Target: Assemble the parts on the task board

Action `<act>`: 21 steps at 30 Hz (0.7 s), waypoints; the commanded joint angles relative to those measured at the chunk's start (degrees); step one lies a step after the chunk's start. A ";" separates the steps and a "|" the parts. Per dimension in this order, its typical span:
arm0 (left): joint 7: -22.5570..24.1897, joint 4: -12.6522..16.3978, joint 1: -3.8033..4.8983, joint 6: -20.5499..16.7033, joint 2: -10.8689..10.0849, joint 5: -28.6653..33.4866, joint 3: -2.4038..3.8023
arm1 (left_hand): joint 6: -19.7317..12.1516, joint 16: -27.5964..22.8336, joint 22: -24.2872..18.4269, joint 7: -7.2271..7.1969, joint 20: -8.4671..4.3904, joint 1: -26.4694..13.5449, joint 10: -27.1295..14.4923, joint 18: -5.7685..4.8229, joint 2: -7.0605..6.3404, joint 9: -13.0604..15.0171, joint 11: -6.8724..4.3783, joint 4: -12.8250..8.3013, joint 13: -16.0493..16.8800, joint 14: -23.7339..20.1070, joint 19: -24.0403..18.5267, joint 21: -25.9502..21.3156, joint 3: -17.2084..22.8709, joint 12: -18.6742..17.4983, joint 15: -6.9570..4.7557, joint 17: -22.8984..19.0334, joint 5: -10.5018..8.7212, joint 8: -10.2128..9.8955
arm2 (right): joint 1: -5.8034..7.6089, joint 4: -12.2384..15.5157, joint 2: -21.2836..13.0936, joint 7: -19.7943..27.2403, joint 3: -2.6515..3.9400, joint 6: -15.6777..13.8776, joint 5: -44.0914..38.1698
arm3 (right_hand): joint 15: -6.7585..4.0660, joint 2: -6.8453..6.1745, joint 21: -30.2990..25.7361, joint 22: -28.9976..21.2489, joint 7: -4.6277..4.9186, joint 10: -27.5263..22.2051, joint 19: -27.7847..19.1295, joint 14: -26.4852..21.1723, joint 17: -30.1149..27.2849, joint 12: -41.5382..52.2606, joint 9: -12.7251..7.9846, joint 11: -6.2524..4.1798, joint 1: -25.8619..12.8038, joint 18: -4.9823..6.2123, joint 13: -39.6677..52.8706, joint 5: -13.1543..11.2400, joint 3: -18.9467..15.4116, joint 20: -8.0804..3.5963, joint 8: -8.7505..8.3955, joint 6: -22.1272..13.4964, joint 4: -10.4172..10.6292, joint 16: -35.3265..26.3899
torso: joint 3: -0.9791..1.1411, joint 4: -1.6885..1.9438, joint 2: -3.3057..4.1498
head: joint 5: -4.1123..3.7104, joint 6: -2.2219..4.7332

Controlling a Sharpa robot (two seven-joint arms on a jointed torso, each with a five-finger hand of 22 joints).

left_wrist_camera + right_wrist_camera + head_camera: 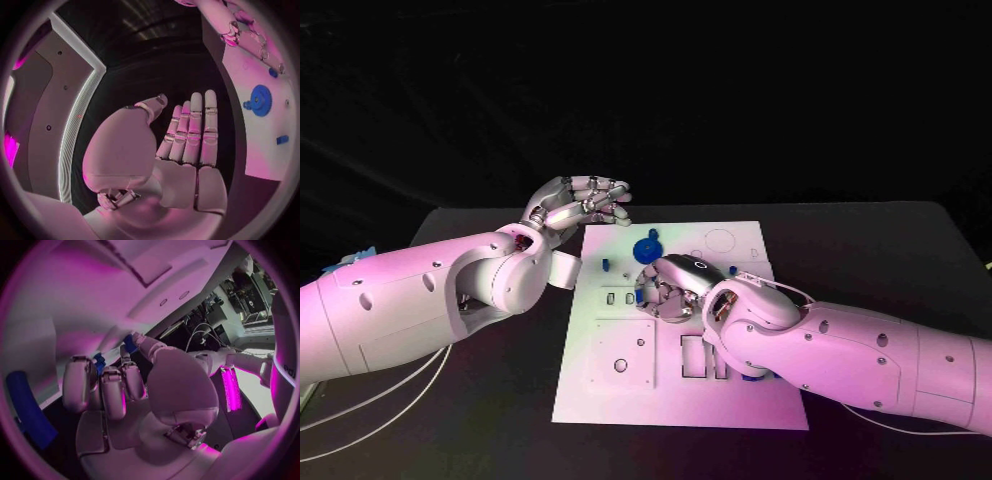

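Observation:
The white task board [610, 385] lies in the middle of the black table. A blue gear-shaped part [648, 247] [259, 100] sits near its far edge, with a small blue part [607, 264] [282, 139] close by. My right hand [671, 287] [125, 390] bends down over the board's middle, fingers curled in. Its thumb and a finger pinch a small blue part [129, 343], and another blue bit [99, 362] shows between the fingers. My left hand [581, 205] [187, 135] hovers off the board's far left corner, fingers straight and together, holding nothing.
A long blue piece [28, 410] [754, 375] lies on the board beside my right forearm. Cut-outs and slots [620, 355] mark the board's near half. Bare black table [877, 250] surrounds the board on all sides.

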 commanded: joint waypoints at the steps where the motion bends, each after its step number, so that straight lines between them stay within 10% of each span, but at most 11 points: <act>1: 0.32 0.11 0.02 1.10 0.06 0.04 0.02 | -0.47 0.21 0.06 0.61 0.01 0.21 -0.12 1.00 0.42 0.05 0.08 -0.34 0.06 -0.26 -0.19 0.21 0.08 -0.35 0.07 0.06 0.06 -0.23 | -0.06 -0.09 0.05 -0.37 -0.01 0.51 -0.63 | 0.30 -0.64 -0.39 0.68 0.10 -0.55 -0.27 5.68 14.23 -0.52 -0.15 0.08 -0.14 -0.83 2.40 -0.36 -0.50 0.35 -0.41 -0.66 0.01 -0.02 | -0.01 0.04 0.00 | -0.03 -0.02; 21: 0.14 -0.03 0.02 1.10 0.06 0.04 0.02 | -0.48 0.28 0.14 0.58 0.03 0.15 -0.07 1.00 0.46 0.12 0.07 -0.37 0.08 -0.38 -0.35 0.37 0.12 -0.42 0.09 0.13 0.07 -0.22 | -0.06 0.85 -0.35 1.05 -0.01 -2.38 -0.58 | 2.05 -3.32 -1.82 -0.08 2.25 -3.48 -0.83 5.67 14.25 -2.37 -2.36 2.10 -1.25 -0.59 -0.17 -0.72 -5.81 1.93 -4.31 -8.21 2.01 -0.02 | 0.01 0.08 0.02 | -0.03 -0.04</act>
